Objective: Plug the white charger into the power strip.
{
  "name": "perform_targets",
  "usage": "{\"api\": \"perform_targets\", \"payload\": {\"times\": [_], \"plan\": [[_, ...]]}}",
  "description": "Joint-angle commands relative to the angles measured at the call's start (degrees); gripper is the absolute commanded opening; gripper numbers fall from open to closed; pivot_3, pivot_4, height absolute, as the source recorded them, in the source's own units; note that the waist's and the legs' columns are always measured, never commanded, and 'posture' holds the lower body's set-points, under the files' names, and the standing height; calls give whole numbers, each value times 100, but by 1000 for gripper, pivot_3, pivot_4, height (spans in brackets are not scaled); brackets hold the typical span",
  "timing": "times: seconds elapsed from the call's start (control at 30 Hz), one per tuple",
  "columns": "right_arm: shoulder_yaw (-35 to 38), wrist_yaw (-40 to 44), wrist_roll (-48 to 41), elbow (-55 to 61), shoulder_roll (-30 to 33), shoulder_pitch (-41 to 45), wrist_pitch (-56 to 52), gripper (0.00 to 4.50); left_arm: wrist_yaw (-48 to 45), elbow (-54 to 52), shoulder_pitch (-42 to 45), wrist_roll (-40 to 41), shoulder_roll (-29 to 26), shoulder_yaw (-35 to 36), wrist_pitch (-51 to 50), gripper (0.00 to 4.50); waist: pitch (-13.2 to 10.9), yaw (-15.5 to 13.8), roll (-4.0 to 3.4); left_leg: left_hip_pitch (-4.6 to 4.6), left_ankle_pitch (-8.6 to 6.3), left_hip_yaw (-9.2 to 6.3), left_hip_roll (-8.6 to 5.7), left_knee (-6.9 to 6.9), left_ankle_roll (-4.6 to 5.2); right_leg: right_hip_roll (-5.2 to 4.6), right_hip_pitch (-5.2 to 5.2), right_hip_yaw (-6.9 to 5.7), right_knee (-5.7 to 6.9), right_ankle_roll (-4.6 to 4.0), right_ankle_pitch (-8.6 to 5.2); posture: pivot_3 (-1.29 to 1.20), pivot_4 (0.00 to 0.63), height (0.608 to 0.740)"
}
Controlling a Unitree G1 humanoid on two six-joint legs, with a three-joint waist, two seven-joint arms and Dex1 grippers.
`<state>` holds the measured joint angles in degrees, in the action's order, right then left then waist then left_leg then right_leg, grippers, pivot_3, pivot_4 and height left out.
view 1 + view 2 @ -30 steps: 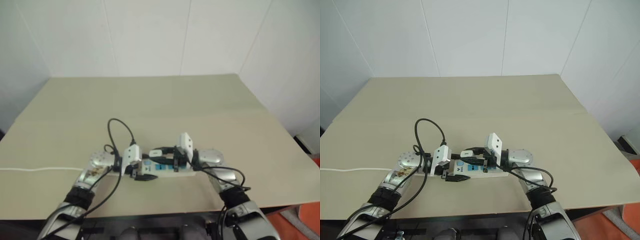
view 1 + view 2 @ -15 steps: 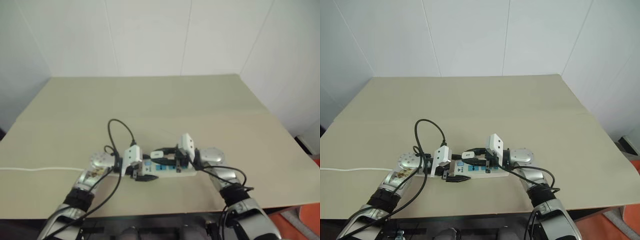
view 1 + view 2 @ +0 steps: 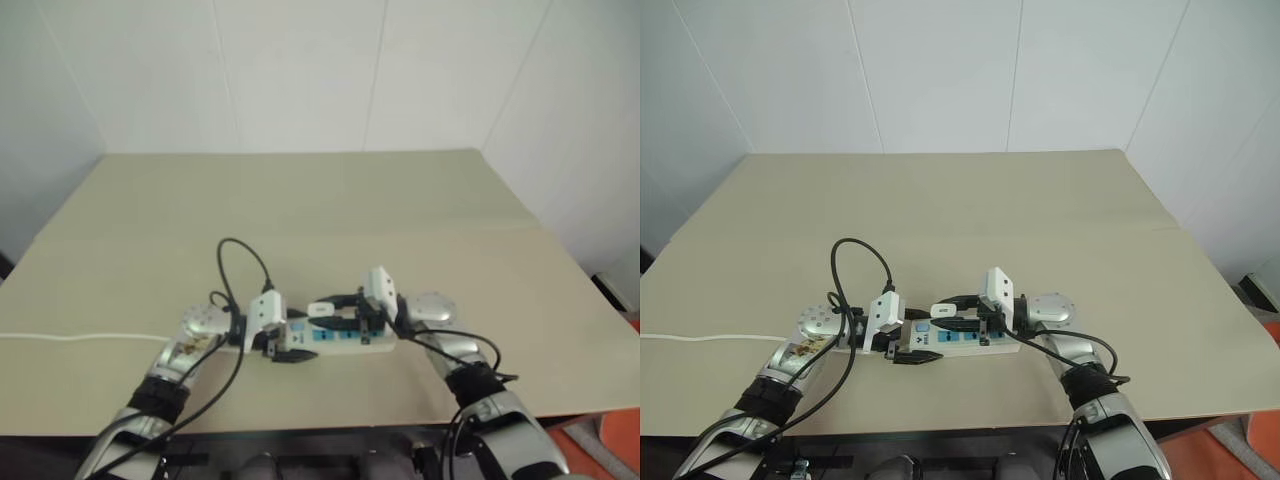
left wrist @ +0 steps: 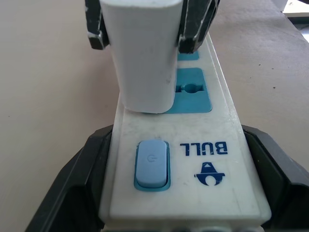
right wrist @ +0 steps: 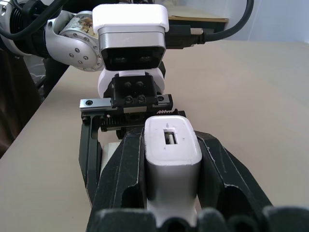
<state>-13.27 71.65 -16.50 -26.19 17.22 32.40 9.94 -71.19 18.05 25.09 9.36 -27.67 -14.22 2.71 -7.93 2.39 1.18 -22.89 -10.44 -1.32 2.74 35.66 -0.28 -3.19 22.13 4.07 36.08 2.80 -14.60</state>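
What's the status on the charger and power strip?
Left hand shut on power strip. Right hand shut on white charger, over a socket. Nothing in the way.

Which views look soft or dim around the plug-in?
Left eye view: dim and hazy, power strip detail soft. Right eye view: brighter, crisper. Left wrist view: white charger sharp, little glare. Right wrist view: charger sharp, left gripper behind it readable.

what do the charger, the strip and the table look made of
Charger: white plastic, smooth and matte, with rounded moulded edges. Strip: white plastic, slightly glossy, with inset blue plastic socket faces, a blue button and a printed logo. Table: a flat, matte beige top with a faint seam across it, probably laminate or coated board; the look leaves this open.
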Motion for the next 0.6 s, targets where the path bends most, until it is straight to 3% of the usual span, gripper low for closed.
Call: {"api": "perform_targets", "payload": {"times": [0.03,0.6], "plan": [[362,-245,399,-754,704,-42,-31,1131,-142,13,-245,-162,-310,-55,-17,3321,0,-2,0,1,0,0,0,0,0,0,-1,0,0,0,0,0,150,740],[-218,-168,466,-779,185,267,-141,1131,-62,-27,-260,-160,-261,-80,-32,3321,4,18,3,12,0,0,0,0,0,0,-6,2,2,0,-1,0,150,740]]}}
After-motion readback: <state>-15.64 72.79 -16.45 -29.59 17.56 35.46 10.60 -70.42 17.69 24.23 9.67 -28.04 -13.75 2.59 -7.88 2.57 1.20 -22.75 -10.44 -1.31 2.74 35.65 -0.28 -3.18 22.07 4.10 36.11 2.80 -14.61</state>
